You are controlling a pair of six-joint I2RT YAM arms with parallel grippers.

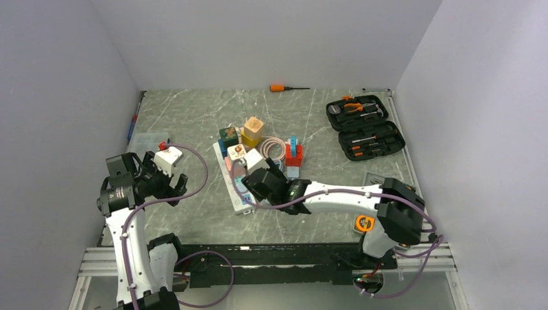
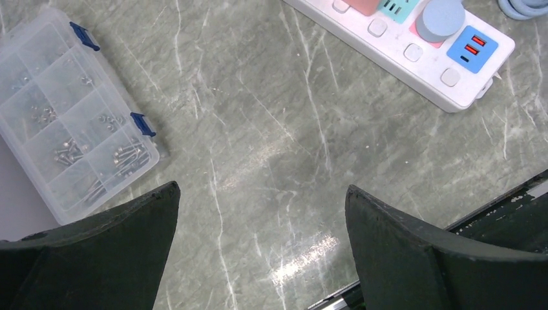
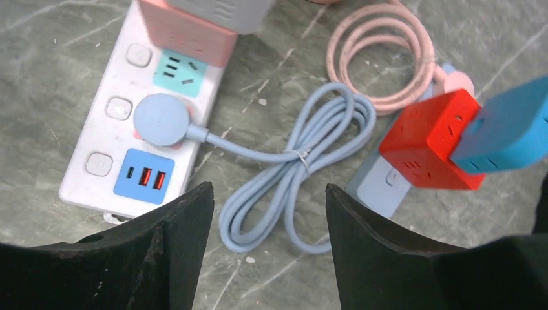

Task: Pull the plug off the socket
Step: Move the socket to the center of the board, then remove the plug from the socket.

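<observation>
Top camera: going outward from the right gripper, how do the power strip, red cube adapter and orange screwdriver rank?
1. Power strip, directly under the right gripper.
2. Red cube adapter, just beyond, to the right.
3. Orange screwdriver, farthest back, at the far edge.

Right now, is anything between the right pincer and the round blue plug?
Nothing visible does. The right pincer is open, and the round blue plug sits uncovered on the white power strip; only its blue cable lies beneath the pincer.

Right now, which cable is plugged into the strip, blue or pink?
The blue cable: its round plug sits on the strip. The pink cable lies coiled beside it.
</observation>
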